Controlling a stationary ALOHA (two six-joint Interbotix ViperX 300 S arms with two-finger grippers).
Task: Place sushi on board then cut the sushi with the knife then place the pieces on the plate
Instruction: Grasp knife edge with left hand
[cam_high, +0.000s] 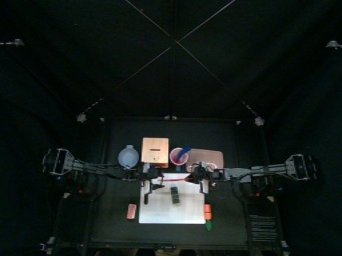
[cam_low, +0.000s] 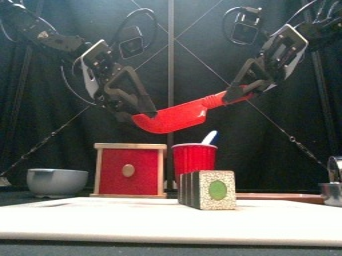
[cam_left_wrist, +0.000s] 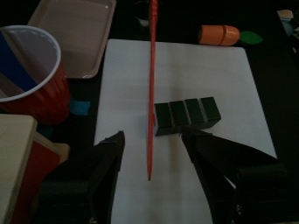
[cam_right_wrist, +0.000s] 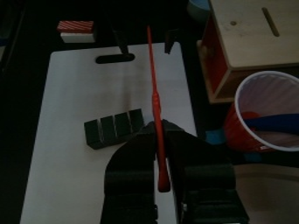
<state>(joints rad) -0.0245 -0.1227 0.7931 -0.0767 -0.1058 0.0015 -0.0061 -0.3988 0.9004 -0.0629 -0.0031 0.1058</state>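
Note:
A red toy knife (cam_low: 187, 108) hangs tilted in the air above the white board. My right gripper (cam_low: 249, 90) is shut on its handle end (cam_right_wrist: 162, 171). At the knife's other end my left gripper (cam_low: 134, 108) stands open, one jaw on each side of the blade (cam_left_wrist: 151, 131) with a gap on both sides. The dark green sushi roll (cam_low: 207, 188) lies whole on the white board (cam_low: 120, 215), below the knife (cam_left_wrist: 187, 116). A blue knife (cam_low: 210, 137) sticks out of the cup. The pink tray (cam_left_wrist: 76, 35) lies behind the board.
The wooden box with its red drawer front (cam_low: 130, 170) stands left of the cup, and the blue-grey bowl (cam_low: 56, 180) further left. An orange toy (cam_left_wrist: 219, 33) and a red and white toy (cam_right_wrist: 79, 29) lie off the board's ends.

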